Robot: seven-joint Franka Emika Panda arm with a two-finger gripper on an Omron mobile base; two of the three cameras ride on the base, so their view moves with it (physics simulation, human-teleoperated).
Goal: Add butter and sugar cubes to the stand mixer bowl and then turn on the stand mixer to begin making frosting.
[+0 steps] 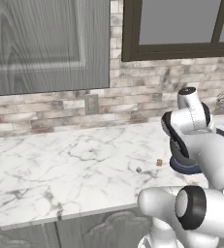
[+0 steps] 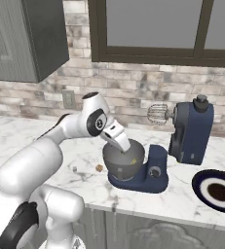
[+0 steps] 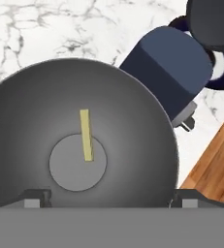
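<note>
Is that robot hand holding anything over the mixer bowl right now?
Nothing is held. The gripper hangs open above the grey bowl, its fingertips wide apart. A thin yellow stick lies loose inside the bowl.

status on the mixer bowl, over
hand open above bowl, empty. yellow stick lying in bowl. tan cube and grey lump on counter beside mixer. whisk tilted up, nothing in the way.

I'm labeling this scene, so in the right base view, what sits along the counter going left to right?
Sugar cubes → grey mixer bowl with the butter inside → tilted-back head of the stand mixer → dark blue plate.
</note>
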